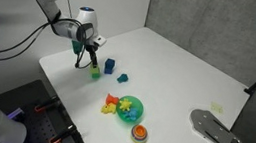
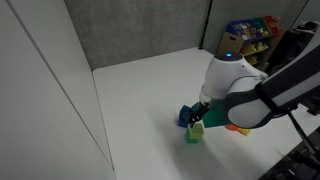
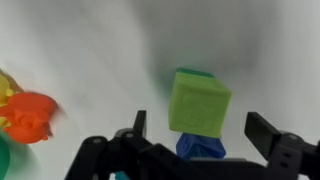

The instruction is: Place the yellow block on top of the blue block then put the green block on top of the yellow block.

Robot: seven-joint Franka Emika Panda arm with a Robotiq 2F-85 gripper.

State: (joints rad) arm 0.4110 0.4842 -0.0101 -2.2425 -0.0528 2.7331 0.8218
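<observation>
While the hand (image 3: pixel 198 122) stands open, its dark fingers (image 3: pixel 272 138) wide apart, the blue block (image 3: pixel 200 149) shows nearest, half hidden at the near edge of the yellow block (image 3: pixel 198 102), beside it rather than under it. That pale, greenish cube sits untouched between the fingers on top of a green block. Beyond its far edge peeks a thin deeper-green strip (image 3: pixel 195 72), part of that green block.

White rounded arm (image 2: pixel 238 88), small blue light (image 2: pixel 232 57), black two-fingered tool (image 3: pixel 200 135)
</observation>
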